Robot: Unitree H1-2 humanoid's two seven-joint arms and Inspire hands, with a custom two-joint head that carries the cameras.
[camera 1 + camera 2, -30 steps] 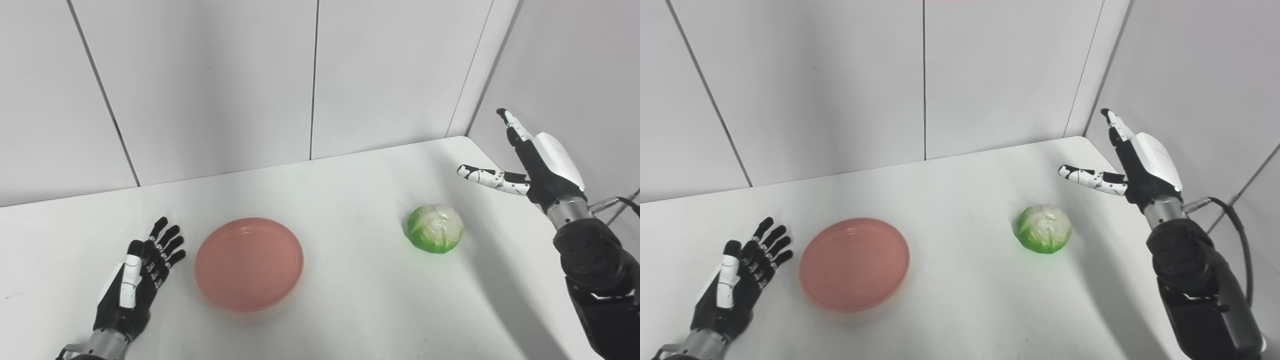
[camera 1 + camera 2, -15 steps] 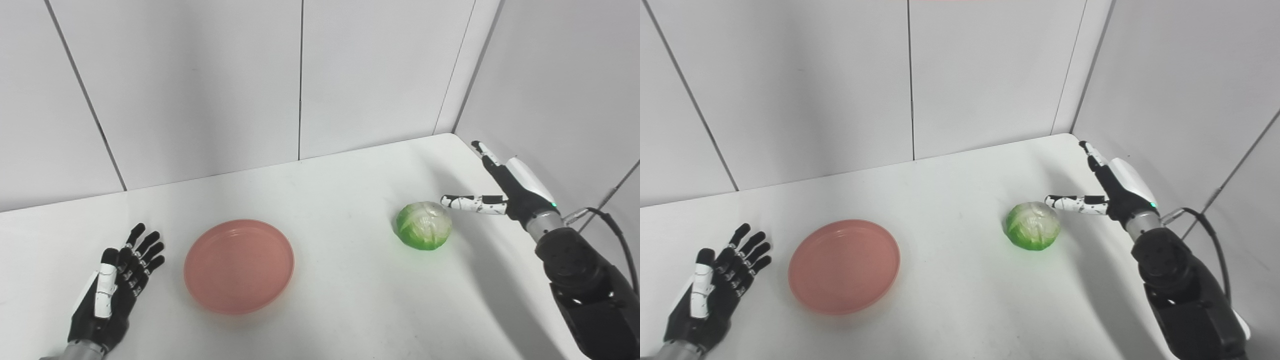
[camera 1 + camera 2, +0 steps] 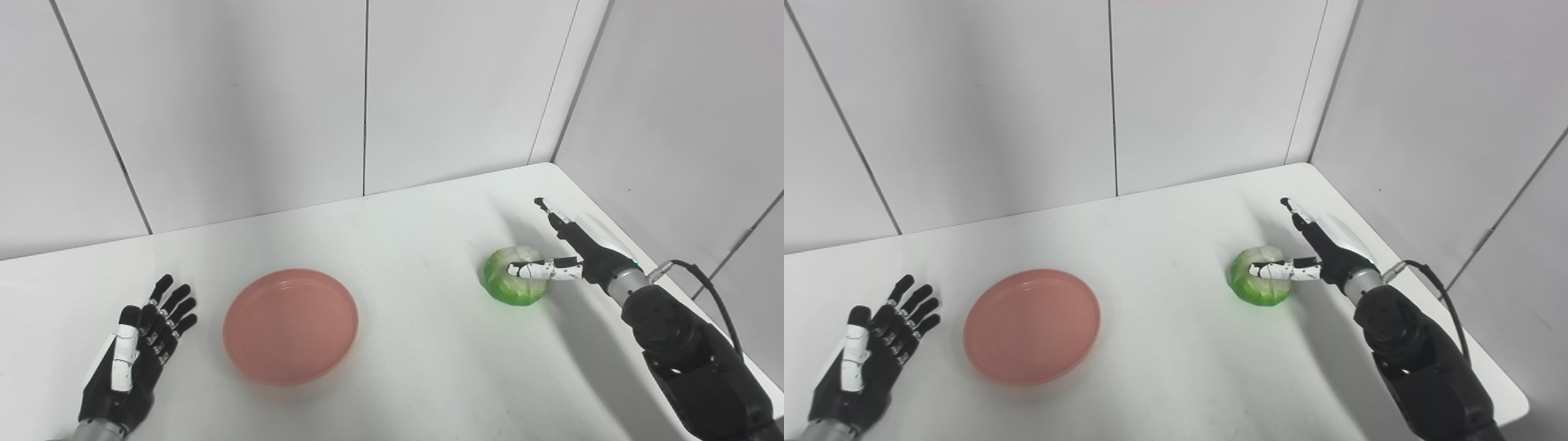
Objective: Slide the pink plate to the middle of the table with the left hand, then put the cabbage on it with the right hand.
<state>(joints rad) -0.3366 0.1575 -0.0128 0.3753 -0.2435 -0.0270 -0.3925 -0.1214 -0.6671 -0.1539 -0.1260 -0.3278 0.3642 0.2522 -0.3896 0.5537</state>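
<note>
On the tabletop (image 3: 429,367), cabbage (image 3: 513,288) between spread fingers (image 3: 554,218) of right hand (image 3: 585,254), thumb across its top, not yet grasped.

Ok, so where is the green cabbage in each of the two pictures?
Left eye view: the cabbage sits right of center on the white table, with the right hand spread open around it.
Right eye view: the cabbage is nearer the picture's middle, just right of center.
Shared landmark: the pink plate lies to the cabbage's left in both views.
</note>
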